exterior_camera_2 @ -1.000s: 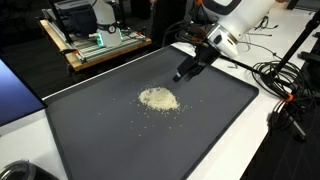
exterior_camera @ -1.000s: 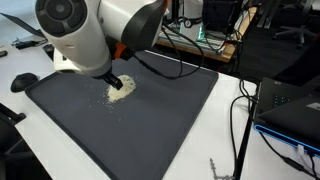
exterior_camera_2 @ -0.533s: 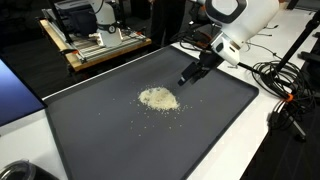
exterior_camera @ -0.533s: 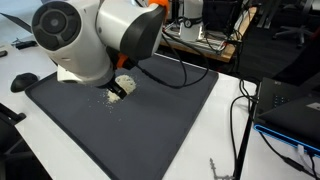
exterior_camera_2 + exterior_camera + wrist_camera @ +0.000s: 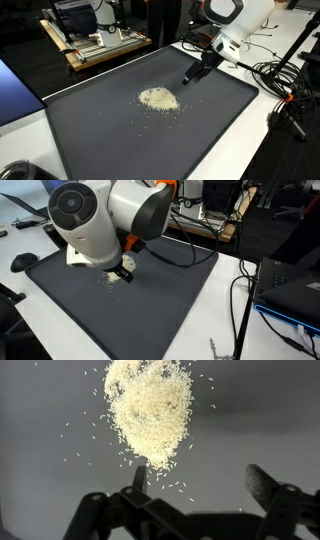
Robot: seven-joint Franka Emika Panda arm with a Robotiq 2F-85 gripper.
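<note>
A small heap of pale grains (image 5: 158,98) lies near the middle of a dark grey mat (image 5: 110,140). In the wrist view the heap (image 5: 150,405) fills the upper middle, with loose grains scattered around it. My gripper (image 5: 190,78) hovers just above the mat, beside the heap and a short way from it. Its two fingers (image 5: 265,485) stand wide apart and hold nothing. In an exterior view the arm hides part of the heap and the rest shows next to the gripper (image 5: 122,273).
The mat (image 5: 150,310) lies on a white table (image 5: 220,330). A dark mouse-like object (image 5: 23,261) sits off one corner. Cables (image 5: 285,95) run along one edge. A wooden bench with electronics (image 5: 95,40) stands behind. A dark case (image 5: 290,295) is near another edge.
My gripper has moved a short way across the mat, away from the heap of grains. The heap has not moved.
</note>
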